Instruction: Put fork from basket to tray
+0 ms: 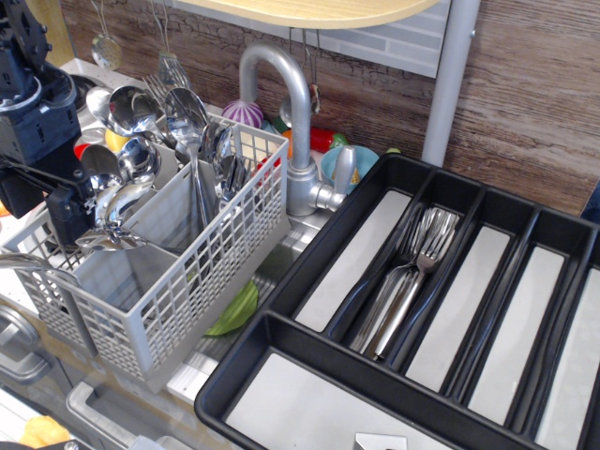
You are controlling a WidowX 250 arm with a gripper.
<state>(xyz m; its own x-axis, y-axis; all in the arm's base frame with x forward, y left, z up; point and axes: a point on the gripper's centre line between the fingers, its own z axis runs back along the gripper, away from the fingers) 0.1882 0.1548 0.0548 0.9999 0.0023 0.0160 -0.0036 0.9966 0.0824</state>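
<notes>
**Ana:** Observation.image has the claw [89,208] low at the left end of the basket [187,272], black against the shiny cutlery. Can you read its jaws?

**Ben:** Not really. One dark finger shows beside a spoon [117,202] bowl, and the rest is lost among the metal. I cannot tell whether it is wide, narrow, or holding anything.

**Ana:** So which step are we in?

**Ben:** The pick, I would judge. The arm is over the basket, not near the tray [441,309], and nothing is being carried across.

**Ana:** Where is the fork [167,82]?

**Ben:** The clearest one stands upright at the back of the basket, tines up, just above the spoon bowls. That is behind and to the right of the claw, apart from it. Around the claw itself I see mostly round bowls.

**Ana:** And the tray already holds forks?

**Ben:** Yes, a few laid forks [412,272] lie in its second long compartment, tines toward the far wall. The other compartments show bare pale bottoms.

**Ana:** What does the next move call for?

**Ben:** Closing on a slim fork shaft and not a spoon, which are crowded together. Then a straight lift so the handle clears the lattice wall, and a swing right past the tap [292,122] to that fork compartment.
</notes>
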